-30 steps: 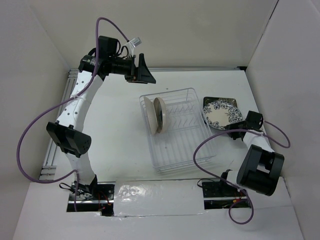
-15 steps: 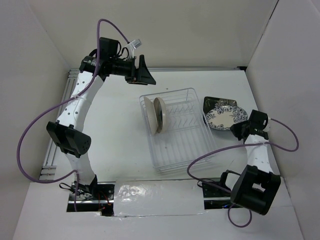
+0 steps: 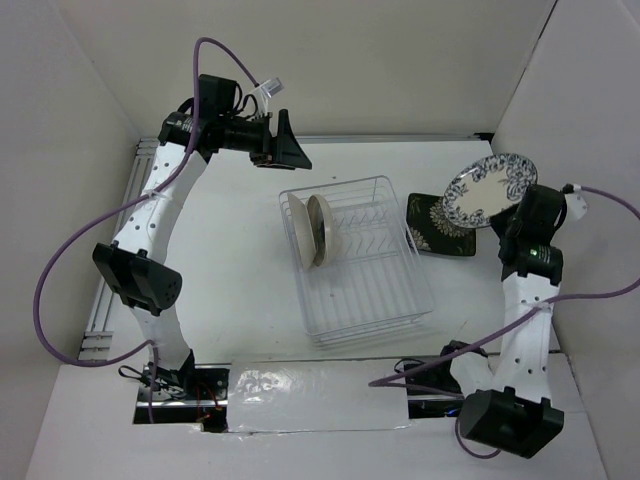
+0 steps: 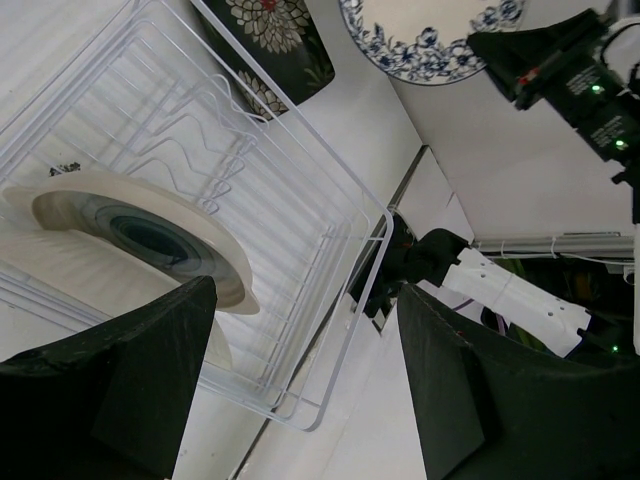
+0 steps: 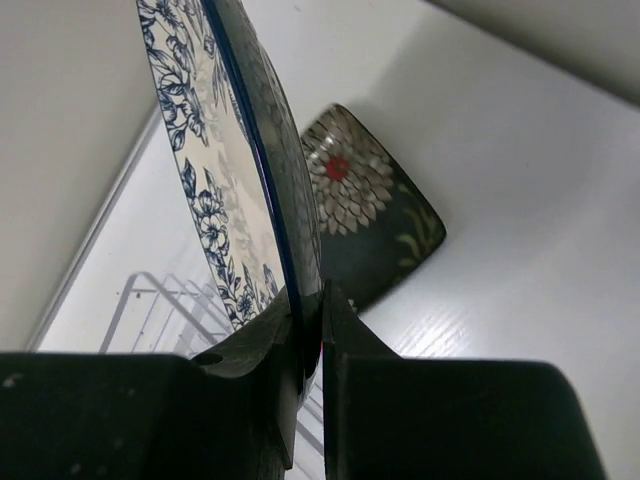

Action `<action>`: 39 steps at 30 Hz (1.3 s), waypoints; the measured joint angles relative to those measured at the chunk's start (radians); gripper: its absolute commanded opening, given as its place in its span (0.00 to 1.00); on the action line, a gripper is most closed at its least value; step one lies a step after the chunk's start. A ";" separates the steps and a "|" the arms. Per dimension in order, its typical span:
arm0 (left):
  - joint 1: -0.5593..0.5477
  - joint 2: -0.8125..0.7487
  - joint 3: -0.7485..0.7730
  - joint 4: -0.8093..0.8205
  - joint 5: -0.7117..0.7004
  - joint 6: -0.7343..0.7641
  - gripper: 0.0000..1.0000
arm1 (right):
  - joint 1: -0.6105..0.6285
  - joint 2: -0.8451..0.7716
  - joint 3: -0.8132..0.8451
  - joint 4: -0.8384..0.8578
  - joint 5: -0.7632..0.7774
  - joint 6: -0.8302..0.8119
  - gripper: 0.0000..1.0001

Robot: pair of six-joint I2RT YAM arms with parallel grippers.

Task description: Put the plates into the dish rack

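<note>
Right arm has swung up and out over the last second. The blue-floral plate (image 3: pixel 490 190) that was lying low over the dark squarish plate (image 3: pixel 432 226) is now lifted clear and tilted, face still broadly up, out past the right side of the dish rack (image 3: pixel 355 262). Left arm hasn't budged.

What could go wrong, big stuff first:

- **Rack:** it looks like light wire just sitting on the counter (image 3: pixel 230 260). My guess is a plate coming in crooked would shove it instead of dropping between the tines.
- **Loaded plates:** two already stand at the rack's far end, a cream plate (image 3: pixel 298 235) and the blue-centre plate (image 4: pixel 140 235), close together. A sloppy entry could knock them over.
- **Dark plate:** it lies on the counter between the raised plate and the rack, so it's in the way of a low sweep.
- **Carried plate:** this is the main worry. The right claw (image 5: pixel 318 300) is pinched onto just the rim with the whole disc sticking out past it, so it could pivot or slip mid-swing.
- **Left claw** (image 4: pixel 300 400): spread wide with nothing in it, hanging beyond the rack's far-left corner.

Hard to make out:

- How deep the rim sits in the pinch, since the claw itself covers it.
- The tines, which are faint from above.
- Part of the dark plate, hidden behind the raised one.
</note>
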 measured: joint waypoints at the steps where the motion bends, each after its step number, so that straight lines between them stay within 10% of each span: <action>1: 0.000 0.000 0.000 0.000 0.000 0.000 0.85 | 0.023 -0.001 0.032 -0.003 0.013 -0.025 0.00; 20: 0.246 -0.089 -0.069 0.029 -0.030 -0.044 0.85 | 0.869 0.262 0.458 -0.266 0.446 -0.275 0.00; 39: 0.319 -0.129 -0.158 0.053 -0.016 -0.085 0.85 | 1.136 0.512 0.618 -0.433 0.618 -0.111 0.00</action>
